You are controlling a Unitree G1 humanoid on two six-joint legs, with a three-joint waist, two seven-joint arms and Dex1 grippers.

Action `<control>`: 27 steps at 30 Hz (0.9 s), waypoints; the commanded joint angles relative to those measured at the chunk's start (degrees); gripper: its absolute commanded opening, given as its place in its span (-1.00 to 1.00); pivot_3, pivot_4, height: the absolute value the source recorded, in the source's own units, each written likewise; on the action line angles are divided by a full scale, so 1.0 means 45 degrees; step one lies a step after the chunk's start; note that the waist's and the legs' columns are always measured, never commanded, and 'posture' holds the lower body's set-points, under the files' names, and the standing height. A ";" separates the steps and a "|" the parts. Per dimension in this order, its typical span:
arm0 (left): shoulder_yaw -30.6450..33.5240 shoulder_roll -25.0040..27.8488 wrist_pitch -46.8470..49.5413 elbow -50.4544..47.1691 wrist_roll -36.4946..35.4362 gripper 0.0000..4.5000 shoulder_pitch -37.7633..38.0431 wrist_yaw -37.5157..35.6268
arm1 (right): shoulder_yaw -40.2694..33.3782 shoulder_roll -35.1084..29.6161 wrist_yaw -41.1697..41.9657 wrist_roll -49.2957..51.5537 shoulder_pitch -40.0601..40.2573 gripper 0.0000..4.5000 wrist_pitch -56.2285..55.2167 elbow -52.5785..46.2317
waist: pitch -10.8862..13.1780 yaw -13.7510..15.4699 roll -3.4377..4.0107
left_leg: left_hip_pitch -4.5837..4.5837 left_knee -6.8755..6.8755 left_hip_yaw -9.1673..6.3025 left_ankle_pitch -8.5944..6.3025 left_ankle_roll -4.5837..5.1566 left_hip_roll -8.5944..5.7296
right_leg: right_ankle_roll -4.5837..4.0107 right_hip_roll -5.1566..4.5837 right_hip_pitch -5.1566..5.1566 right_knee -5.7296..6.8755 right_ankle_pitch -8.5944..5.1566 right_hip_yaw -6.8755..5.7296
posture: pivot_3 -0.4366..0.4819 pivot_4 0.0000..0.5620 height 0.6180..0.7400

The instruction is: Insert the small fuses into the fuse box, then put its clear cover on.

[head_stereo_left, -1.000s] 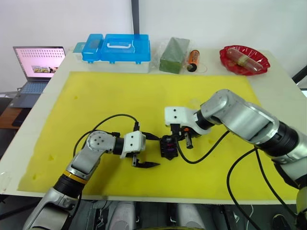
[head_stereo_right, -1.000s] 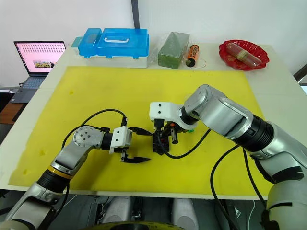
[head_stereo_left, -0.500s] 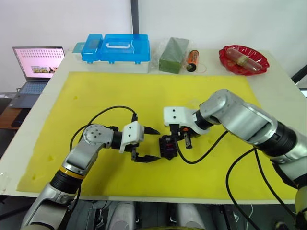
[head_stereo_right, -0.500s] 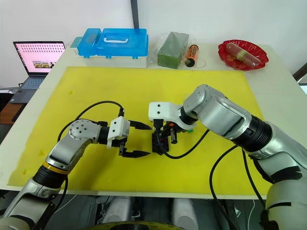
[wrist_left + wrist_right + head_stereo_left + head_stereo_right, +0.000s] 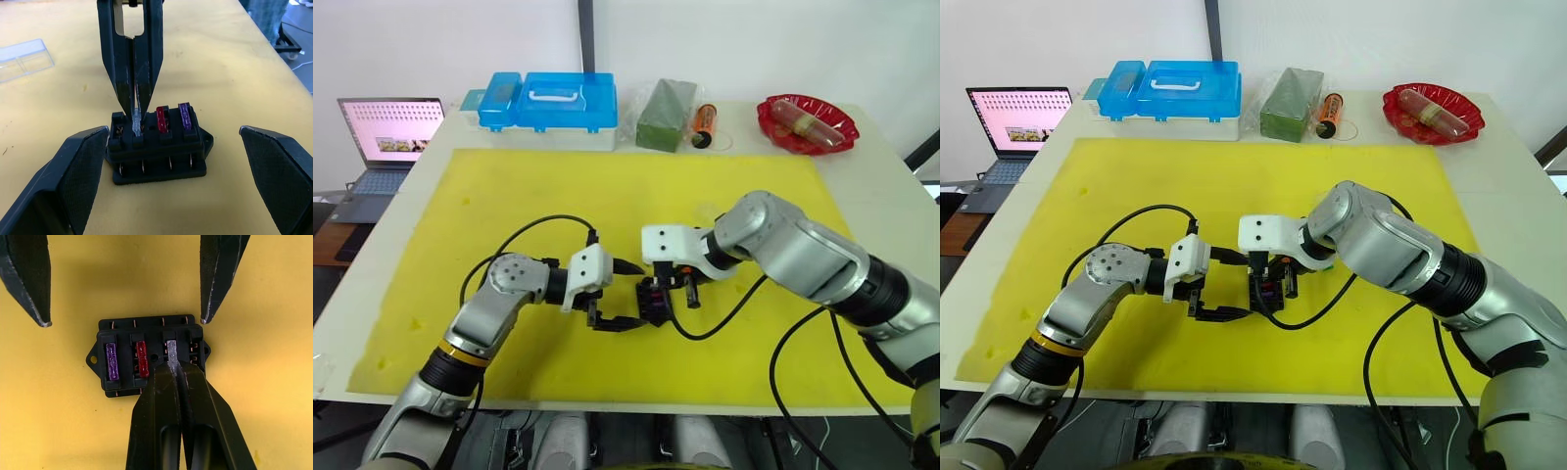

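Third fuse going into the fuse box (image 5: 159, 142)
Right gripper (image 5: 172, 363) pinches the clear fuse (image 5: 135, 122) at its slot; left gripper (image 5: 625, 294) brackets wide; next, press down.

Head stereo pair: both eyes look forward and down from above over the yellow mat (image 5: 558, 196), taking in the whole table (image 5: 871, 166) from far off; the two differ by a slight sideways offset. Left wrist camera: low and close, facing the fuse box (image 5: 159, 147) side-on along its own spread fingers (image 5: 63, 181). Right wrist camera: close, looking straight down on the fuse box. All four views share the fuse box and surrounding mat.
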 commanded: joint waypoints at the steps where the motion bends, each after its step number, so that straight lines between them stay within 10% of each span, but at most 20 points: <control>1: 0.0099 0.0004 -0.0162 -0.0180 -0.0012 1.00 -0.0274 0.0044 | 0.0497 0.0187 0.0134 0.0176 0.0388 -1.00 0.0263 0.0080 | -0.0004 -0.0004 0.0002 | 0.0001 0.0000 0.0001 0.0000 0.0000 0.0000 | 0.0000 0.0000 0.0001 0.0000 0.0000 0.0001 | -0.05 -0.47 1.00; 27: 0.0154 -0.0006 -0.0421 0.0245 0.0073 1.00 -0.0456 0.0022 | -0.1555 -0.0369 0.0454 0.0874 -0.0947 -0.72 0.0472 -0.0133 | 0.0004 -0.0180 0.0014 | -0.0037 -0.0001 -0.0002 0.0000 0.0000 -0.0002 | 0.0000 -0.0009 -0.0035 -0.0003 0.0000 0.0001 | -0.05 -0.47 1.00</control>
